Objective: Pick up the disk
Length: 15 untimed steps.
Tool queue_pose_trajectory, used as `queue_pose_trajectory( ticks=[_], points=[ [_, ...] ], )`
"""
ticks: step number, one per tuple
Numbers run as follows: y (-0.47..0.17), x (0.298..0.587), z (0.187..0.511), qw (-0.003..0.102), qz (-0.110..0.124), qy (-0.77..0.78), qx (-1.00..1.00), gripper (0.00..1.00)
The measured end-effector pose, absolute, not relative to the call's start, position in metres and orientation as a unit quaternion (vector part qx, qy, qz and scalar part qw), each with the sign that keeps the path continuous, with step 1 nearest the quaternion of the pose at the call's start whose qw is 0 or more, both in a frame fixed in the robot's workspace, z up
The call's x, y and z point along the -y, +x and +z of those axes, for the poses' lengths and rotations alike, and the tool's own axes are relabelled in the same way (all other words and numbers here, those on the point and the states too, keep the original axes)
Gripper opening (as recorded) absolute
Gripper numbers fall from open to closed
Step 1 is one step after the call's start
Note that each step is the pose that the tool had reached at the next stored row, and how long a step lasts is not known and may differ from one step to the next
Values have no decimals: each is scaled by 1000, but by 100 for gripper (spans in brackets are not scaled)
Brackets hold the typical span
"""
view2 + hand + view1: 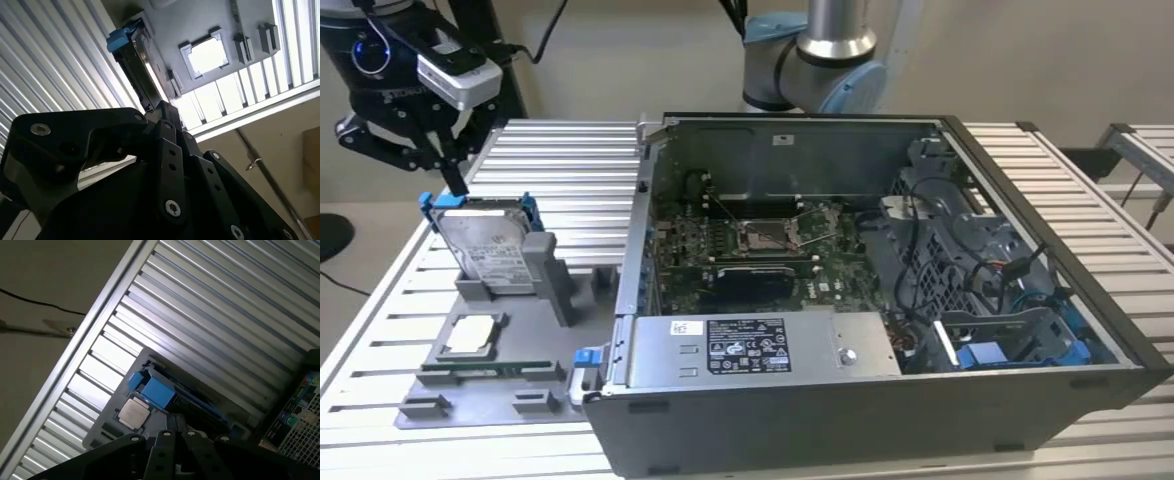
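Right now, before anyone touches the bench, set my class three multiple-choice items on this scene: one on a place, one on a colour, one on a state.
1. Where is the disk?
A. on the floor
B. upright in the grey holder
C. in a person's hand

2. What colour is the bracket around the disk?
A. red
B. yellow
C. blue

3. How is the computer case?
A. open on its upper side
B. shut all round
C. wrapped in foil

Answers:
1 B: in the exterior view the disk stands on edge in the holder.
2 C: blue shows at its upper corners.
3 A: the motherboard lies in plain sight inside.
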<state>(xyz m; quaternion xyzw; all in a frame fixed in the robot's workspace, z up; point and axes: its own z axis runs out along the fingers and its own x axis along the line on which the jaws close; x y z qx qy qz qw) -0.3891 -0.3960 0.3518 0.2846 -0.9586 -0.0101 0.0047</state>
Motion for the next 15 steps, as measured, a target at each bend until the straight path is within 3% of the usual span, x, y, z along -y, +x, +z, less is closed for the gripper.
queue_pose_trajectory(
  ticks=[15],
  points=[
    [-391, 396, 352, 6, -9, 353, 936, 0]
  ],
)
